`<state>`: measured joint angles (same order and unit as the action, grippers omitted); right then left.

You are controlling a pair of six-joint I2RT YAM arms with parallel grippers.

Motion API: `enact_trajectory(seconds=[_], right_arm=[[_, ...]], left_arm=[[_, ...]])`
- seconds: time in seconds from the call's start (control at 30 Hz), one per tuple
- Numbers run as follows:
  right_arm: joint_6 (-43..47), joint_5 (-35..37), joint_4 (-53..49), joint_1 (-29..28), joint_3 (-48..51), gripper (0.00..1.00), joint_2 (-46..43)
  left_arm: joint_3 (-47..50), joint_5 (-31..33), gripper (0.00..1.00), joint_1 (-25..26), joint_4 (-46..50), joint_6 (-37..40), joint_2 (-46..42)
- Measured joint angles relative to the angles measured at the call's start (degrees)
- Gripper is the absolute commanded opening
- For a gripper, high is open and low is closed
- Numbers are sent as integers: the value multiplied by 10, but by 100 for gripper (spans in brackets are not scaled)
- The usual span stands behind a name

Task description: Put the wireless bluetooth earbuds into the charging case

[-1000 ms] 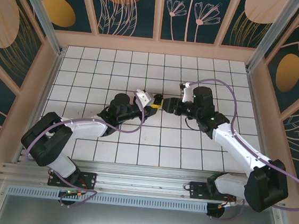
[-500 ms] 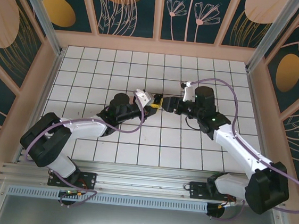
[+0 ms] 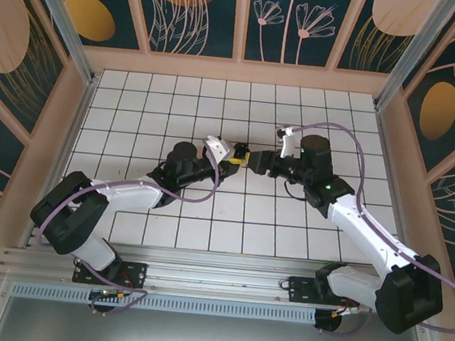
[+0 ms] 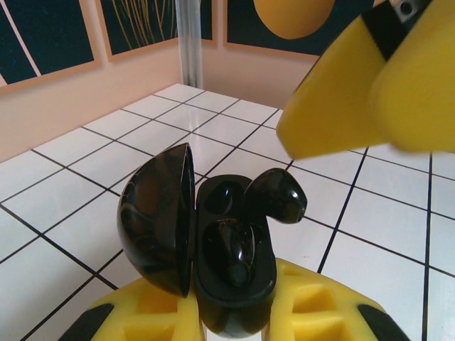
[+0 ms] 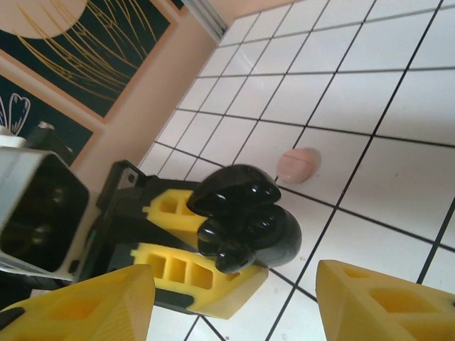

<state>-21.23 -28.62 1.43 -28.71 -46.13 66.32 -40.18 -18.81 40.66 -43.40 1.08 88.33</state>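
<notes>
black glossy plastic, smooth and rounded: charging case [image 4: 234,273] pinched upright between the blocky yellow fingers [image 4: 323,312] of the left gripper [image 4: 234,316], pressed against both its sides. lid [image 4: 160,220] swung open to the left like half a shell. black bud [image 4: 277,195], same shine, perched at the mouth of the case, tilted and only partly down in its well. pink closed earbud case, pale, matte, pebble-shaped, lying on the white tiled table [image 5: 398,177] just beyond the case and apart from both grippers. right gripper [image 5: 234,305] spread wide, pinching nothing, facing the case from close by, one yellow fingertip [image 4: 355,92] hanging above the black bud without touching. seen from overhead, left gripper [image 3: 233,162] and right gripper [image 3: 251,160] tip to tip at mid-table.
</notes>
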Motion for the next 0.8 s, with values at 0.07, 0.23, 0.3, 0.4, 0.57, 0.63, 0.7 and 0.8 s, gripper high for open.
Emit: enact_trajectory(seconds=[0.07, 0.23, 0.3, 0.4, 0.57, 0.63, 0.7, 0.8], right_arm=[[4, -3, -9, 0, 0, 61, 9], [14, -6, -22, -1, 0, 61, 20], [14, -4, -24, -1, 0, 60, 21], [14, 2, -24, -1, 0, 60, 22], [12, 12, -24, -1, 0, 59, 27], [11, 16, -24, -1, 0, 59, 31], [9, 21, -24, -1, 0, 59, 33], [6, 25, -23, -1, 0, 59, 34]], left_arm=[[0, 0, 9, 0, 0, 0, 0], [0, 0, 9, 0, 0, 0, 0], [0, 0, 9, 0, 0, 0, 0], [0, 0, 9, 0, 0, 0, 0], [0, -1, 9, 0, 0, 0, -2], [0, -2, 9, 0, 0, 0, -4], [0, -2, 9, 0, 0, 0, -6], [0, -2, 9, 0, 0, 0, -10]])
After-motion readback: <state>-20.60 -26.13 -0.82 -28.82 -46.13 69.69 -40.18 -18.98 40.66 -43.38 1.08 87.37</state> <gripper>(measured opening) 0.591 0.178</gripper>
